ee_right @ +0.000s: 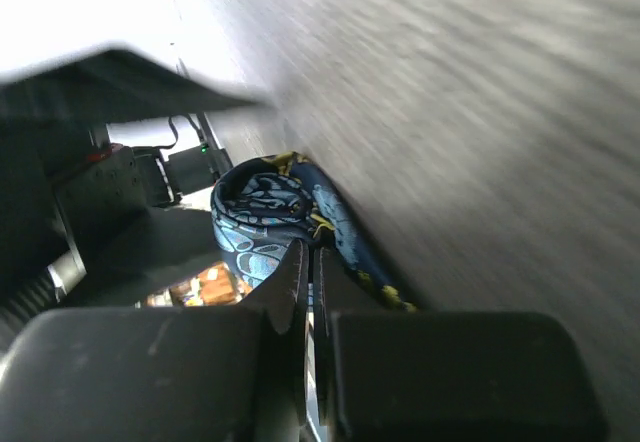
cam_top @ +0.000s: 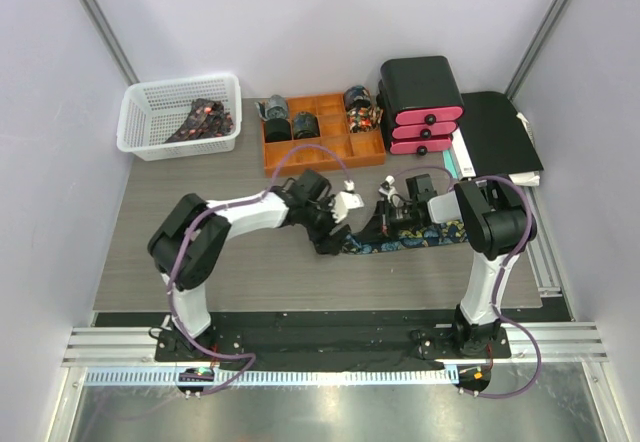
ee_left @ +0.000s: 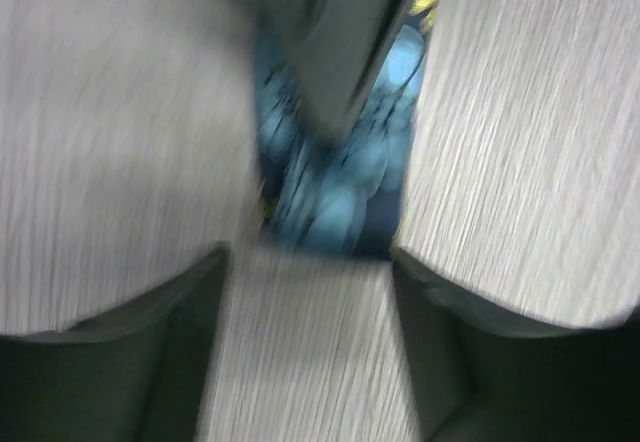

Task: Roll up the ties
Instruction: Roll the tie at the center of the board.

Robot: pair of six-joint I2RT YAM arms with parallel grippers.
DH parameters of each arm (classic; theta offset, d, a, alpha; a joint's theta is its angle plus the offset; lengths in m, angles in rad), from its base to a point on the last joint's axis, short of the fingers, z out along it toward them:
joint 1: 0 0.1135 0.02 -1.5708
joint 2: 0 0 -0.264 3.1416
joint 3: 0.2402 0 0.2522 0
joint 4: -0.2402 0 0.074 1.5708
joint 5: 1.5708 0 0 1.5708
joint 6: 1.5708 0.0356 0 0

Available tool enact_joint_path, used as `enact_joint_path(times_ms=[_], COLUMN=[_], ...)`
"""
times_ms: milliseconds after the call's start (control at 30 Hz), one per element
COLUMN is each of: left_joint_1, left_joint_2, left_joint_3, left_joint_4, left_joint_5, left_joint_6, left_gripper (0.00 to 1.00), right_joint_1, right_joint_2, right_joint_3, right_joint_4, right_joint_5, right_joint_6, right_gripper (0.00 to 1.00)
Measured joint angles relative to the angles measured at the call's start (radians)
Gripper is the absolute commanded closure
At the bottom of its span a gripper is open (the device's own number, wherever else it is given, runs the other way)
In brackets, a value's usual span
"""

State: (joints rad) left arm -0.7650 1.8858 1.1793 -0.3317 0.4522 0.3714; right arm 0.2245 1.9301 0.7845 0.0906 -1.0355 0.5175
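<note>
Here the left jaws are standing open over the surface [ee_left: 520, 162], holding nothing, with the blue patterned tie [ee_left: 340, 192] lying just ahead of their tips. The right jaws are pressing fully together, and the tie's rolled-up end is sitting right at their tips; whether fabric is being pinched between them cannot be told. Bare surface is lying on both sides of the left jaws.

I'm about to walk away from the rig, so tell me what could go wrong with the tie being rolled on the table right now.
1. The right gripper alone pinches the tie at its loose coil; the left gripper is open and holds nothing, so the coil may spring undone.
2. The rest of the tie lies flat and may drag across the table rather than wind up.
</note>
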Motion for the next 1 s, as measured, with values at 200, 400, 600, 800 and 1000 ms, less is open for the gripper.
enact_joint_path(times_ms=[200,400,600,800,1000], left_joint_1=[0.108,0.079,0.048,-0.001,-0.029], left_joint_2=[-0.148,-0.134,-0.043,0.016,0.023], left_joint_3=[-0.22,-0.305,-0.313,-0.286,-0.199], left_joint_4=[0.19,0.428,0.638,0.719,0.561], left_joint_5=[0.111,0.173,0.196,0.164,0.061], left_joint_6=[-0.1,-0.161,-0.212,-0.184,-0.112], left_gripper=[0.15,0.14,0.26,0.57,0.7], right_joint_1=[-0.019,-0.019,-0.019,-0.021,-0.024], right_joint_2=[0.027,0.028,0.036,0.04,0.034], right_joint_3=[0.003,0.002,0.002,0.005,0.023], right_joint_4=[0.001,0.012,0.018,0.018,-0.007], right_joint_5=[-0.037,-0.04,-0.046,-0.051,-0.04], right_joint_6=[-0.024,-0.039,-0.039,-0.038,-0.033], right_gripper=[0.99,0.99,0.99,0.98,0.79])
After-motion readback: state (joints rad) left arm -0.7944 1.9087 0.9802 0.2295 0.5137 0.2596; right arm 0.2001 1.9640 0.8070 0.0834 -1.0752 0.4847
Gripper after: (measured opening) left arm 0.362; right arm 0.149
